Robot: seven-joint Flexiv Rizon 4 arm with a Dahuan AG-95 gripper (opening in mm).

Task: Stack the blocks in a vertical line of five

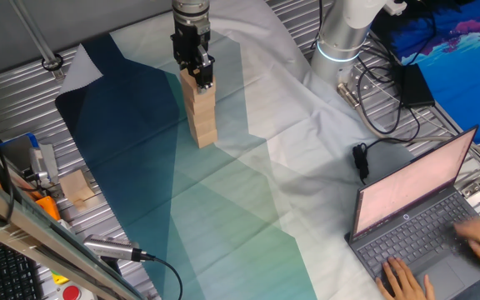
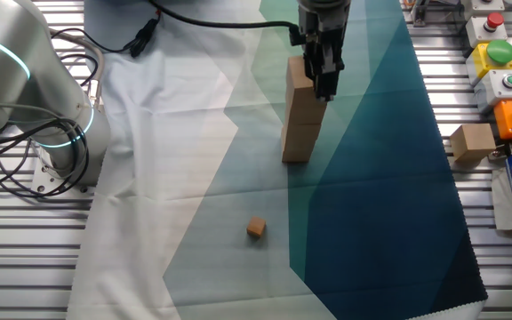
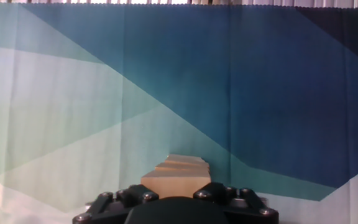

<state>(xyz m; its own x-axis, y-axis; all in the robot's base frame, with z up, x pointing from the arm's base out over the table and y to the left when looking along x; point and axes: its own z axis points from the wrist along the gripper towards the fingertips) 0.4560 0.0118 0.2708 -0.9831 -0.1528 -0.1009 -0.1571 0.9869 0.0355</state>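
A vertical stack of light-tan wooden blocks stands on the blue-green cloth. It also shows in the other fixed view. My gripper is at the top of the stack, its fingers on either side of the top block, and looks shut on it. In the other fixed view the gripper overlaps the top block. In the hand view the top block sits just ahead of the gripper body, with the edges of lower blocks slightly offset beyond it.
A much smaller tan cube lies on the cloth in front of the stack. A paler cube sits off the cloth on the metal table. A laptop with a person's hands on it, cables and the arm's base are to one side.
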